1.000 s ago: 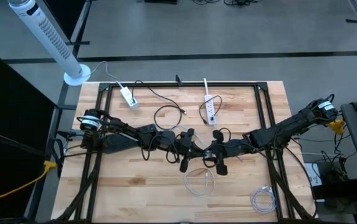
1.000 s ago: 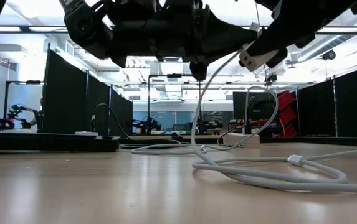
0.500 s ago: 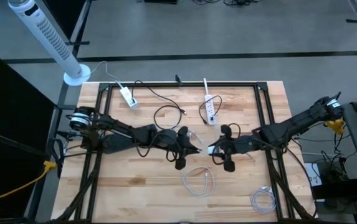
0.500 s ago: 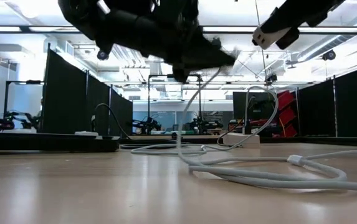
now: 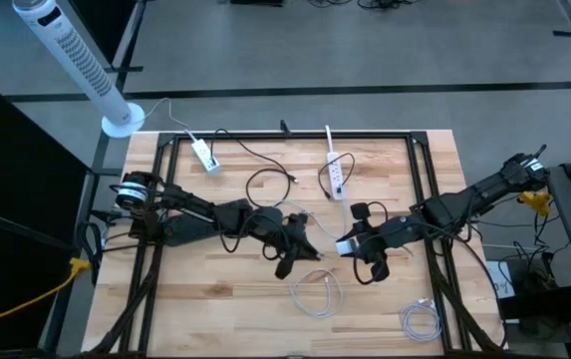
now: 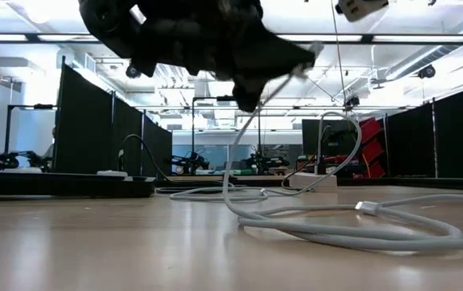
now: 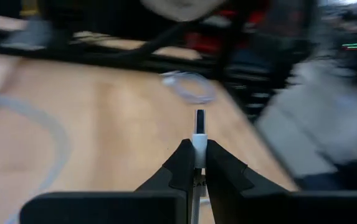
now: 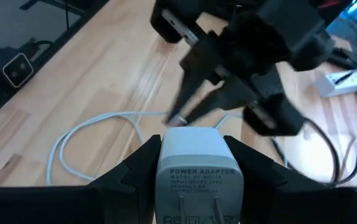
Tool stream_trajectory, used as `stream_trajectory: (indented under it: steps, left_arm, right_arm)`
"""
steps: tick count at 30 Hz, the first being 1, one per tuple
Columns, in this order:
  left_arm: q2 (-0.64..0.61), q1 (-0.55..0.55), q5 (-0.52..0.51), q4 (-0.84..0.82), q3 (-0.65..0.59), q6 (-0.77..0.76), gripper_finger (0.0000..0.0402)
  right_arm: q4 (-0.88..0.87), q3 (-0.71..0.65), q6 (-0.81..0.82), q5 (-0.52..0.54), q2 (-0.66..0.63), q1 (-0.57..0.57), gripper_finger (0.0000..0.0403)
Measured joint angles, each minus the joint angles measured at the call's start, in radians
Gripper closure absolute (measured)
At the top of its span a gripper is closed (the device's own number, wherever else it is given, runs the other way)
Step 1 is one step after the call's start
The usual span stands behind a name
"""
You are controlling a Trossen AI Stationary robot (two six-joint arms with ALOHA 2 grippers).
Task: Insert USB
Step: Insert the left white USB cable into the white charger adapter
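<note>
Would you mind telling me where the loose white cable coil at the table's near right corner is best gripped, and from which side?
Grip the coiled white cable across its bundled loops, coming straight down from above. It lies flat on the table with open wood around it, so the fingers would likely straddle the strands. The right gripper is nearest but holds the power adapter.

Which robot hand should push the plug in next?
Probably the left hand: it pinches the USB plug, tip forward. The right hand grips the power adapter facing it.
</note>
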Motion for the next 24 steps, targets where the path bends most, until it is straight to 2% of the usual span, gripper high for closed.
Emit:
stream_trajectory:
  steps: [3,6,14,24]
  left_arm:
    - [0.0,0.0,0.063,0.028,0.0,-0.038,0.0384]
    - [0.0,0.003,0.067,0.036,0.0,-0.084,0.0384]
    - [0.009,0.011,0.116,0.014,0.0,-0.135,0.0384]
    - [0.009,0.011,0.122,0.023,-0.003,-0.126,0.0384]
  right_arm:
    - [-0.003,0.007,-0.022,-0.043,0.001,0.0,0.0262]
    - [0.006,0.009,-0.092,-0.069,0.022,0.002,0.0262]
    - [-0.006,0.054,-0.234,-0.021,0.193,0.003,0.0262]
    - [-0.006,0.128,-0.313,-0.009,0.256,0.012,0.0262]
